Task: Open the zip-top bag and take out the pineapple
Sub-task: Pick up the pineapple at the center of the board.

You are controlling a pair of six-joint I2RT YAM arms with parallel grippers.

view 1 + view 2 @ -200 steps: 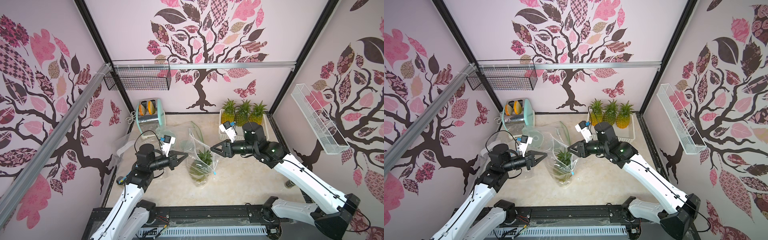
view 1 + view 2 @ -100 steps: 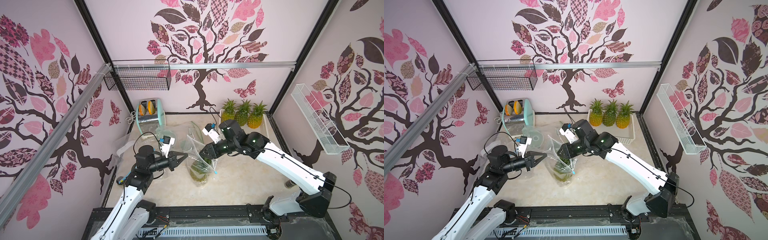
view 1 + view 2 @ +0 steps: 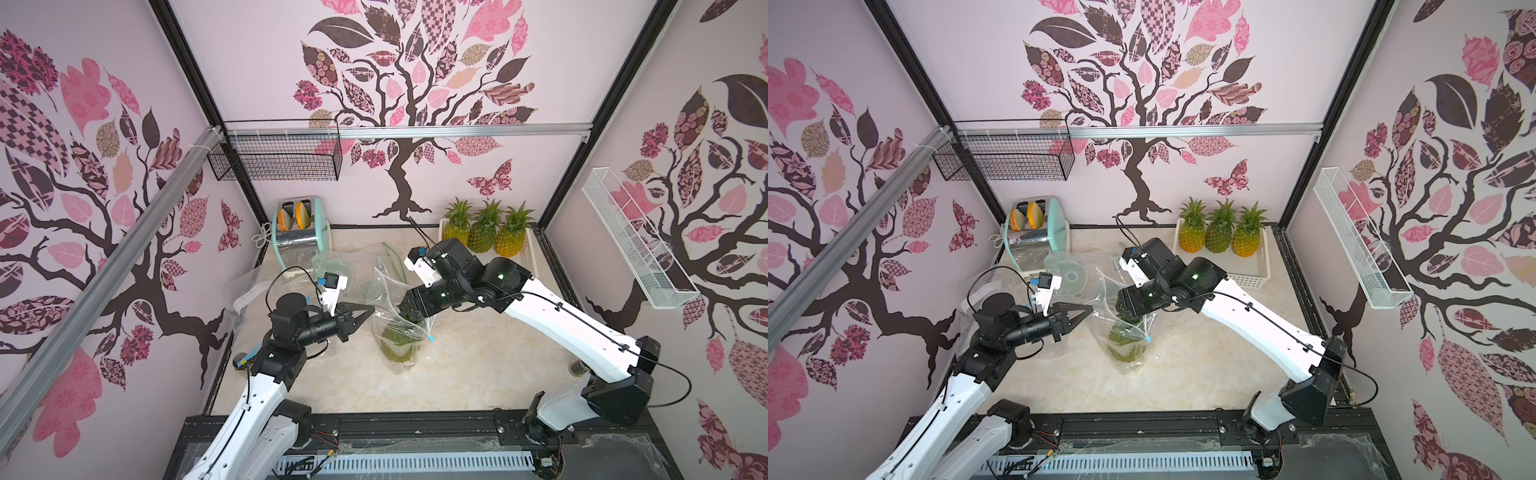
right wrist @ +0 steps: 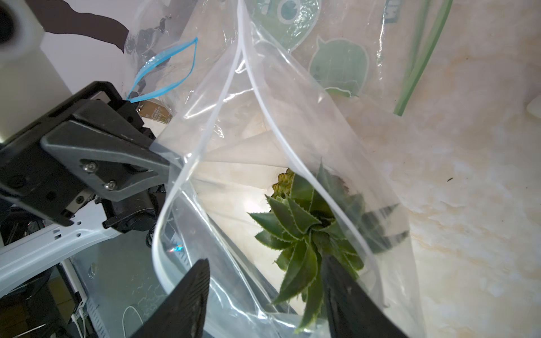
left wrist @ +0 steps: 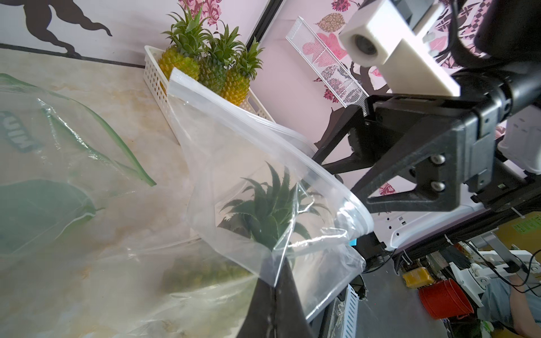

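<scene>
Near the table's middle, you are looking at: zip-top bag, standing with its mouth gaping; pineapple sitting inside, crown up. Left gripper is pinching the bag's rim, jaws together on it. Right gripper is hanging at the mouth, jaws apart, flanking the crown.

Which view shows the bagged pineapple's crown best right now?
Right wrist: it looks straight into the open bag onto the crown, ahead of the open right gripper. Left wrist shows the crown through the bag's wall. In both top views the right arm mostly hides it; only the body shows.
</scene>
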